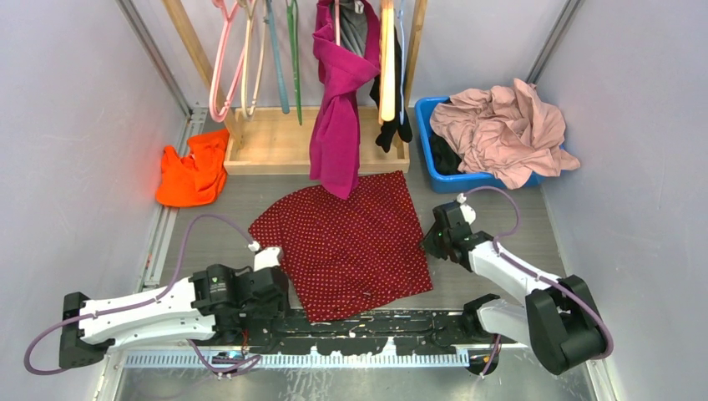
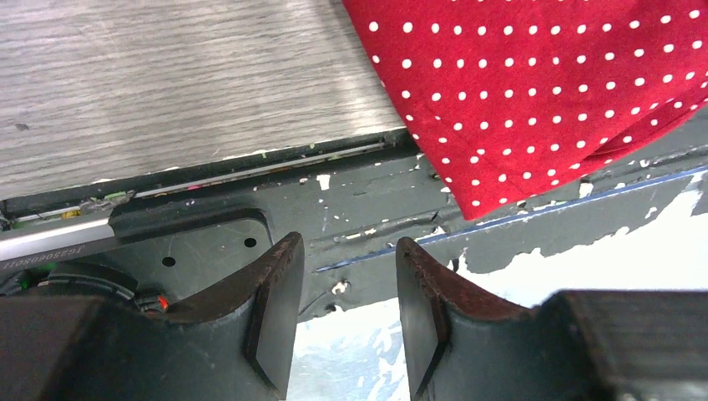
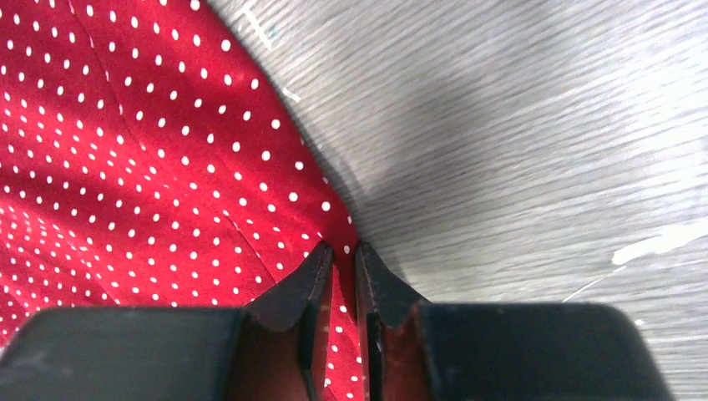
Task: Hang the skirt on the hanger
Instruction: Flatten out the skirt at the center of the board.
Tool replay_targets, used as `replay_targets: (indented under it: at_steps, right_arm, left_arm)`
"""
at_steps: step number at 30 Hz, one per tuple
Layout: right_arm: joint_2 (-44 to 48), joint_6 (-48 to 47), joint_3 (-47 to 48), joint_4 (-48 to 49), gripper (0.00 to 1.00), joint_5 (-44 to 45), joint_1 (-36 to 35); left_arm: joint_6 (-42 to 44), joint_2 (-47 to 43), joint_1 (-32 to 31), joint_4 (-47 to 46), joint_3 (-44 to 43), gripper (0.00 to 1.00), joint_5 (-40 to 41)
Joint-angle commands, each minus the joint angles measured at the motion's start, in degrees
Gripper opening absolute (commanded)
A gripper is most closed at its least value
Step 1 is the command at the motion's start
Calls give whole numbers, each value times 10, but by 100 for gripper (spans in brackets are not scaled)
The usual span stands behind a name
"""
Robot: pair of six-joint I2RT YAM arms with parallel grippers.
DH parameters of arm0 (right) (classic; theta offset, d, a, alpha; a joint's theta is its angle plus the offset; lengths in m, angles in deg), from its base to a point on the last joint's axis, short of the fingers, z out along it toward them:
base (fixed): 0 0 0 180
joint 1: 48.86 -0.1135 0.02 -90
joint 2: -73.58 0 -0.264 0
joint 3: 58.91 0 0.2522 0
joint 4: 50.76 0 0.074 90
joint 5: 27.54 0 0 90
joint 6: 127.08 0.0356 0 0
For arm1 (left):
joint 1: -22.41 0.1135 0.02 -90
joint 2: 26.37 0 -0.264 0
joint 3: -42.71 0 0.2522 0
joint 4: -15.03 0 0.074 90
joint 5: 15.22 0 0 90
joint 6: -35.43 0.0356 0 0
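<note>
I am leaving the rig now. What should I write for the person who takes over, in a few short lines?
Skirt: spread flat on the table, not lifted.
Hanger: hangs on the rack at the back left, untouched.
Left gripper: open, empty, by the skirt's near left corner.
Right gripper: slightly open at the skirt's right edge.
Done: one gripper at the skirt.
Left: fetch the hanger and put the skirt on it.
</note>
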Motion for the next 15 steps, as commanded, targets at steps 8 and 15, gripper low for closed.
replay_targets:
  at_steps: [8,15]
  right_arm:
    - [98,-110,115,-148,43,-87,57]
    - [209,-147,235,-317,45,-126,57]
  left_arm:
    - [78,46,50,36,-142,50,59]
    - [182,112,119,80,-326,53,87]
